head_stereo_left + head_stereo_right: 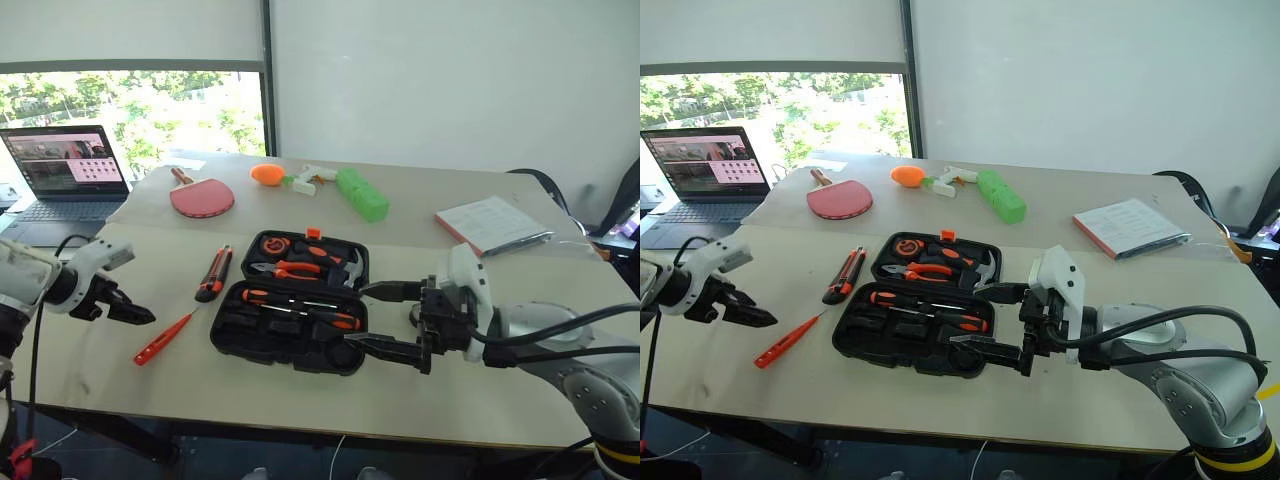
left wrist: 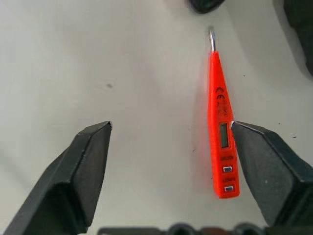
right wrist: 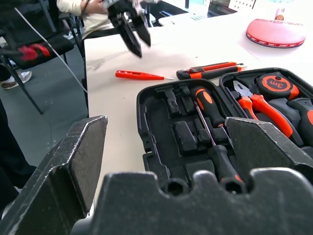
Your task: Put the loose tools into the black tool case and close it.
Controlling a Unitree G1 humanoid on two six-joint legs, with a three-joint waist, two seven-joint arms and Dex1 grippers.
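The left gripper [image 2: 168,132] stands with its jaws wide and empty above the table [image 1: 440,390], one finger [image 2: 266,166] just beside the butt of the slim all-orange tester screwdriver [image 2: 220,127], which lies flat on the tabletop, not gripped. In the head views that tester lies left of the black tool case [image 1: 290,320], close to it, its metal tip pointing toward the case. Just beyond it, the black-and-orange utility knife [image 1: 213,273] lies beside the case's far-left corner.

The right gripper [image 1: 992,320] is spread wide too, holding nothing, pointing left at the right edge of the case. The case lies open: two black-and-orange screwdrivers [image 1: 300,305] sit in the near half, and orange-handled pliers [image 1: 290,270] and a round tape measure [image 1: 272,245] in the far half.

Farther back lie a red table-tennis paddle [image 1: 201,196], a green block [image 1: 362,194] and, far left, a laptop [image 1: 65,175].
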